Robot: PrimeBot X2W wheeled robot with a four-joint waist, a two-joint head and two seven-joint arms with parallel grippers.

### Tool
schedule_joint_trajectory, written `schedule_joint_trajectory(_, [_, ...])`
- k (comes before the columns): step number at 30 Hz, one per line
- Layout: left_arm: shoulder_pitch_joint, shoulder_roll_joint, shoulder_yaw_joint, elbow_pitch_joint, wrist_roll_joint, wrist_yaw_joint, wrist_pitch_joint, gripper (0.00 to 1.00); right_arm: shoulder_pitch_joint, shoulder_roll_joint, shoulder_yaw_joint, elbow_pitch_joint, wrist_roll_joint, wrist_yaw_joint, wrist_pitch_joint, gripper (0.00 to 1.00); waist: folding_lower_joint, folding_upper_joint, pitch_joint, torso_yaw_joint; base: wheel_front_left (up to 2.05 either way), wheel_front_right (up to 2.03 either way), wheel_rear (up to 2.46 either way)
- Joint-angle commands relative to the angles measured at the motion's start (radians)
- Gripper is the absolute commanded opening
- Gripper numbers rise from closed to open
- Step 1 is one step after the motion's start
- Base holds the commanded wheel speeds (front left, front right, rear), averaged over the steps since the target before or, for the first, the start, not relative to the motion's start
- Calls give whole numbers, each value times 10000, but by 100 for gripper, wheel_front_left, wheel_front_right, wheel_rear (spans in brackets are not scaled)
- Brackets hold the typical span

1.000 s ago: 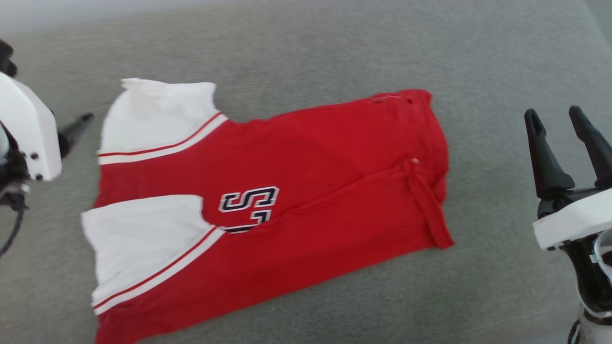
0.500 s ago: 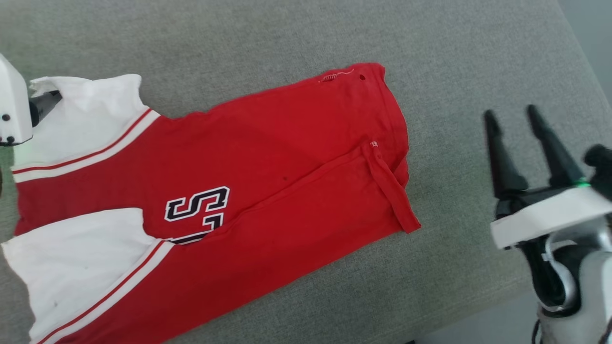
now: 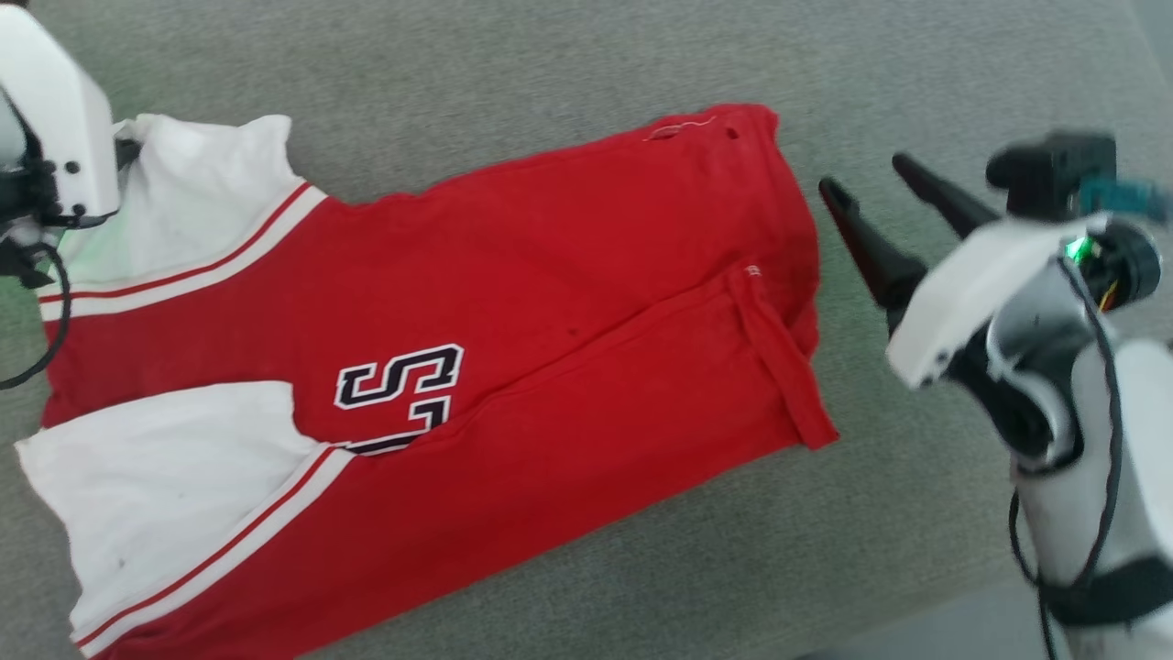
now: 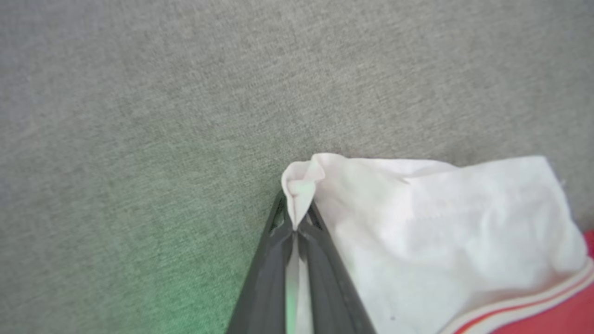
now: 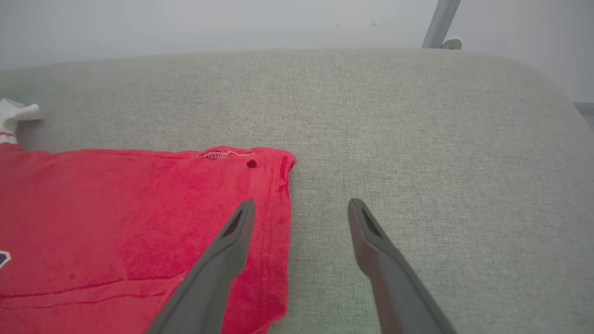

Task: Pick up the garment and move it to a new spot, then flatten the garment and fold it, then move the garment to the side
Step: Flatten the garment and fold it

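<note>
We see the shirt point(image 3: 550, 302) lying spread on the grey cushion point(image 3: 550, 73). Our left gripper point(image 4: 295, 218) is clenched on the corner of the far white sleeve. Our right gripper point(image 3: 861, 171) hangs with jaws spread apart, just beside the red hem.

Open grey cushion point(image 3: 568, 64) lies beyond and right of the garment point(image 3: 568, 302); free passage there.

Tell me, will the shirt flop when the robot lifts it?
Probably floppy: the sleeve bunches where the left gripper pinches it. The shirt looks thin and light, so it would likely sag and wrinkle, not lift flat.
</note>
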Motion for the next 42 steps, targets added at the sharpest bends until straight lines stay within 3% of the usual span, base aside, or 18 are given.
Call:
schedule_joint_trajectory(1, [295, -316, -283, 242, 91, -120, 117, 0, -464, -75, 121, 343, 216, -6, 291, 100, 0, 0, 42, 188, 0, 0, 0])
schedule_joint_trajectory(8, [-233, -969, -325, 873, 191, -501, -99, 0, -2696, -559, 1115, 2605, 653, -6, 1934, 100, 0, 0, 162, 728, 0, 0, 0])
schedule_joint_trajectory(18, [-538, -1541, -410, 1506, 203, -783, -581, 0, -4468, -554, 2545, 5385, 1426, -4, 4471, 100, 0, 0, 243, 1256, 0, 0, 0])
schedule_joint_trajectory(20, [-557, -1613, -414, 1576, 171, -814, -702, 0, -4619, -695, 2902, 5545, 1567, -3, 4878, 0, 0, 0, 215, 1347, 0, 0, 0])
schedule_joint_trajectory(24, [-589, -1716, -364, 1628, 47, -855, -788, 0, -4801, -1021, 3130, 5568, 1870, -6, 5101, 0, 0, 0, 130, 1505, 0, 0, 0])
schedule_joint_trajectory(31, [-885, -1782, -428, 1386, -115, -873, -670, 0, -4707, -1781, 3197, 5118, 2375, -7, 4545, 0, 0, 0, -311, 1913, 0, 0, 0])
schedule_joint_trajectory(42, [-654, -1238, -737, -147, -358, -879, -85, 0, -3650, -3003, 3271, 3528, 2979, -7, 3894, 0, 0, 0, -1253, 2481, 0, 0, 0])
